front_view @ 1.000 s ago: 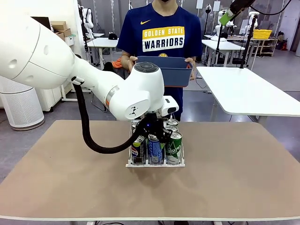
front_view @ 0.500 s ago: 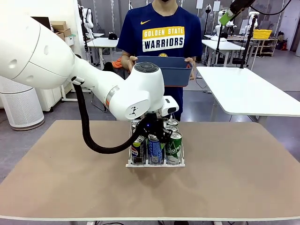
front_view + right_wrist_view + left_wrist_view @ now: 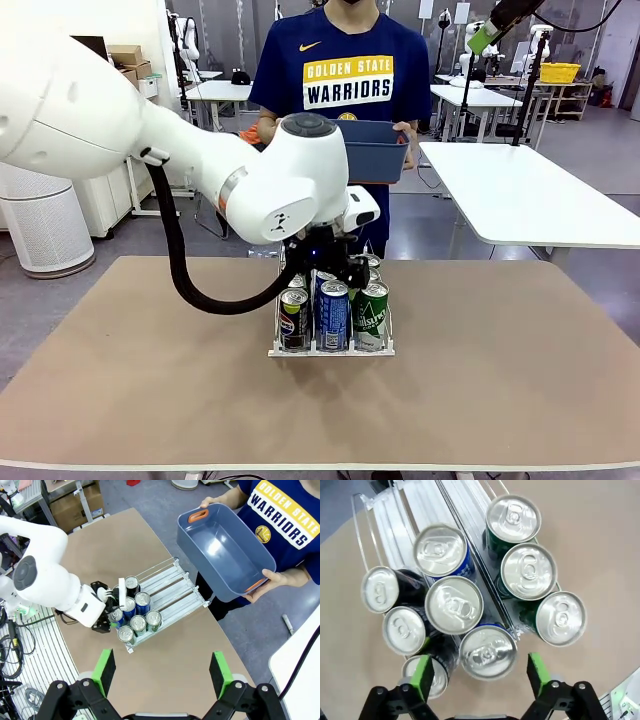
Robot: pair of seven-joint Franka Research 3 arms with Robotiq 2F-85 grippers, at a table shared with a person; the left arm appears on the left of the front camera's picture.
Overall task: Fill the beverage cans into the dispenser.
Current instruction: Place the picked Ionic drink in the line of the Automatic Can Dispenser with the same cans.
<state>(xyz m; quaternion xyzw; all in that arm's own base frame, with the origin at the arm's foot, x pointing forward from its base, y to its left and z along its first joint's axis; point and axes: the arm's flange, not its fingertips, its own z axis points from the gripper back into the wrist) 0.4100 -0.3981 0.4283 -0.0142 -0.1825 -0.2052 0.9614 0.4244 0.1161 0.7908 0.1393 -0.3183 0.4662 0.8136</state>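
Beverage cans (image 3: 454, 605) are sitting nine-strong in the dispenser (image 3: 330, 349) at table centre, standing upright against its low front lip. Left gripper (image 3: 479, 672) is hovering over the middle lane w/ fingers spread wide, gripping nothing. Right gripper (image 3: 162, 672) is idling high, also agape, empty. Person at 12 o'clock is holding a blue bin (image 3: 372, 152), prob. emptied.

Saw silver-topped cans (image 3: 454, 604) in black, blue and green; clear-white rack (image 3: 415, 510); dark blue bin (image 3: 225, 550) with orange handles; green gripper pads (image 3: 422, 675); tan table (image 3: 500, 380).
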